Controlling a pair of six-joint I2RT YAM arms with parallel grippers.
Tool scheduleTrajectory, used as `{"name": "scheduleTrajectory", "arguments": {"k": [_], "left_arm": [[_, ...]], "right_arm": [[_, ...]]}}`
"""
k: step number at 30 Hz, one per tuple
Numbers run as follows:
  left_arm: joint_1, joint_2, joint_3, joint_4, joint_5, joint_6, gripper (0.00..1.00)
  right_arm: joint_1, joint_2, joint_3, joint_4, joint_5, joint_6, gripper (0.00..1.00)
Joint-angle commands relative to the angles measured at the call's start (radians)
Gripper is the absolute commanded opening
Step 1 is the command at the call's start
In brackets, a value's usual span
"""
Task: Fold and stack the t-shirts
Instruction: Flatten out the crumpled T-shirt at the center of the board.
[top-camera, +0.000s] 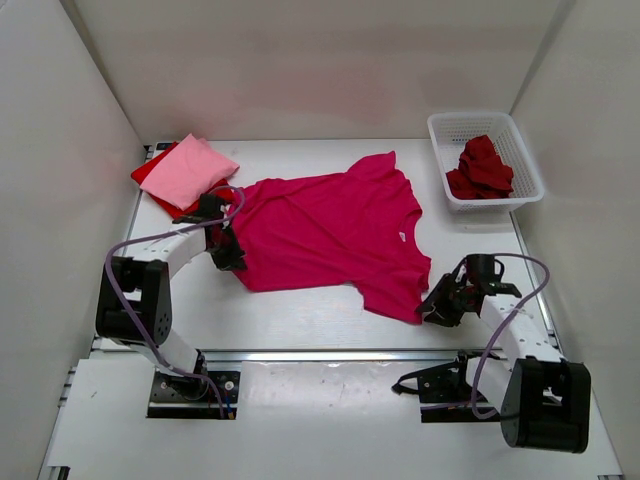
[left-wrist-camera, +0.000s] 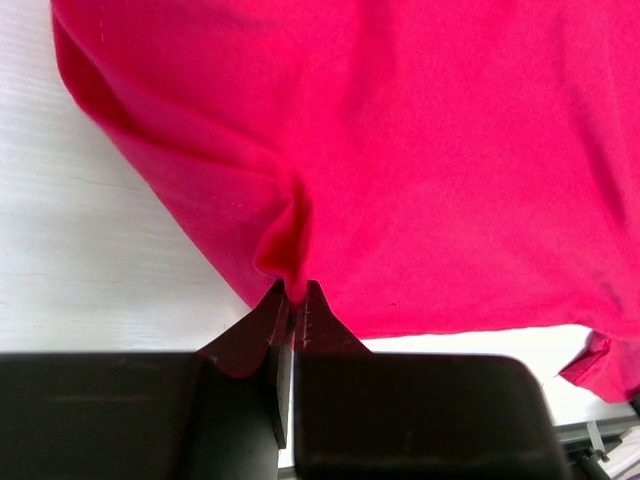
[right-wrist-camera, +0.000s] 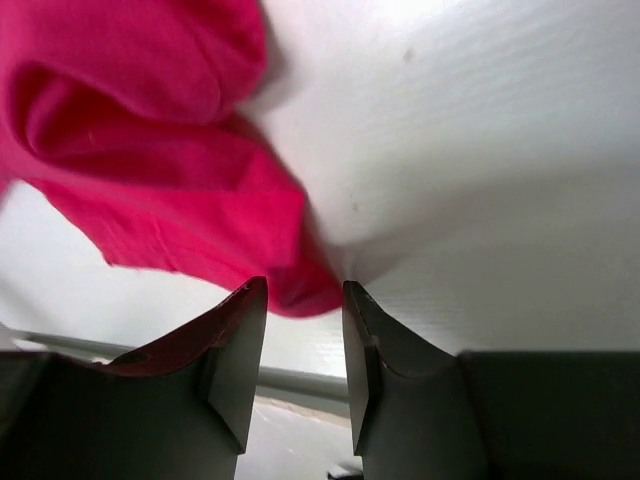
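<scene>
Operator: Shirt in hand first. Where does it lie?

Observer: The magenta short-sleeved cloth t-shirt (top-camera: 330, 225) is spread flat in the middle of the white table (top-camera: 300, 310). Its hem is toward the left and its collar toward the right. No fold has been made in it yet.

Operator: And the grippers?

Observer: The left gripper (left-wrist-camera: 293, 290) is pinched tight on a small pucker of cloth at the hem edge, on the shirt's near left side. The right gripper (right-wrist-camera: 305, 290) sits low by the near sleeve with its jaws partly apart. The sleeve tip lies just ahead of the gap, and I judge nothing is clamped there.

Operator: How far along, then?

Observer: About halfway, I would say. A folded light pink t-shirt (top-camera: 190, 170) rests on a folded bright red t-shirt (top-camera: 148, 172) at the far left corner. The magenta one has to be folded and added to that pile. After it comes the crumpled dark red t-shirt (top-camera: 483, 168), which lies in the white plastic lattice basket (top-camera: 445, 125) at the far right.

Operator: Any brand or writing?

Observer: None that I can read. A small pale patch (top-camera: 403, 237) at the collar may be a neck label, but it is too small to tell.
</scene>
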Motion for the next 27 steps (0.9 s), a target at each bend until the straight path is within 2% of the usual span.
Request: {"name": "scheduleTrajectory", "arguments": {"k": [1,6,15,20,24,27], "left_arm": [[0.002,-0.055,-0.01,0.017,0.023,0.003,0.0],[0.005,-0.069,-0.03,0.017,0.027,0.005,0.0],[-0.013,-0.105,-0.068,0.038,0.029,-0.005,0.0],[-0.007,-0.128,-0.11,0.041,0.038,0.003,0.0],[-0.006,-0.138,-0.122,0.049,0.043,-0.003,0.0],[-0.018,-0.135,-0.124,0.055,0.05,-0.002,0.0]], "right_arm": [[-0.078,-0.031,-0.038,0.111,-0.054,0.055,0.33],[-0.086,-0.142,-0.061,0.064,-0.048,0.058,0.35],[0.099,-0.197,-0.128,0.064,0.019,0.184,0.33],[0.087,-0.277,-0.113,-0.034,0.11,0.228,0.35],[0.089,-0.369,-0.127,-0.093,0.124,0.277,0.35],[0.084,-0.377,-0.16,-0.062,0.084,0.282,0.35]]}}
